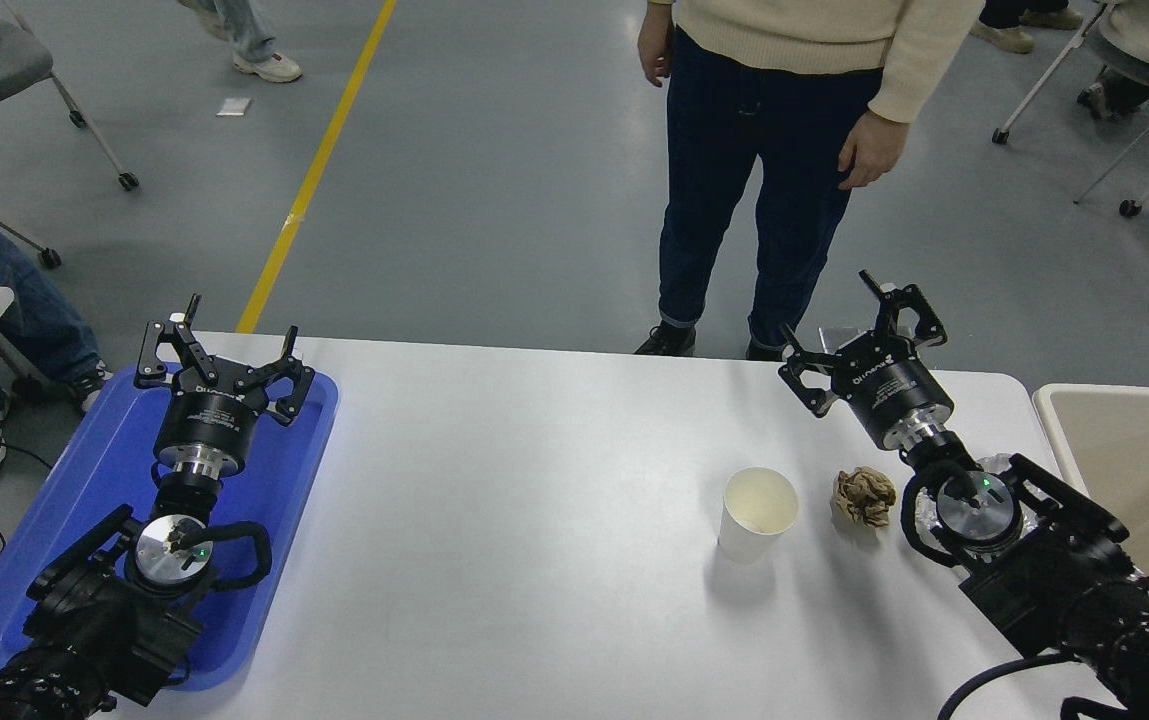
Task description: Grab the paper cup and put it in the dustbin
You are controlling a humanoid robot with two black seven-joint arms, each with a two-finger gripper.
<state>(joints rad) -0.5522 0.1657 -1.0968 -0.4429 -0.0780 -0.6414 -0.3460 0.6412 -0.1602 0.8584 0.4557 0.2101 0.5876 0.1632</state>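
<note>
- The paper cup (758, 513) stands upright, the brown paper ball (863, 495) just at its 3 o'clock.
- Right gripper (852, 322) at the cup's 1 o'clock, fingers spread, empty.
- Left gripper (222, 345) over the blue tray (84, 490), fingers spread.
- Dustbin (1134, 460) at 3 o'clock.

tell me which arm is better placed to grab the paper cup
Right. The right gripper hangs open nearer the paper cup, with the dustbin on its side. The left gripper sits over the blue tray.

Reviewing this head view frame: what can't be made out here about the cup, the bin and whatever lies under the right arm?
- Dustbin: cut off by the right edge and covered low down by the right arm; its inside floor is hidden.
- Paper cup: upright; its bottom inside is too shadowed to tell.
- Silver foil: mostly hidden under the right wrist.
- Blue tray: partly covered by the left arm.
- Right claw and left claw: open, empty.
</note>
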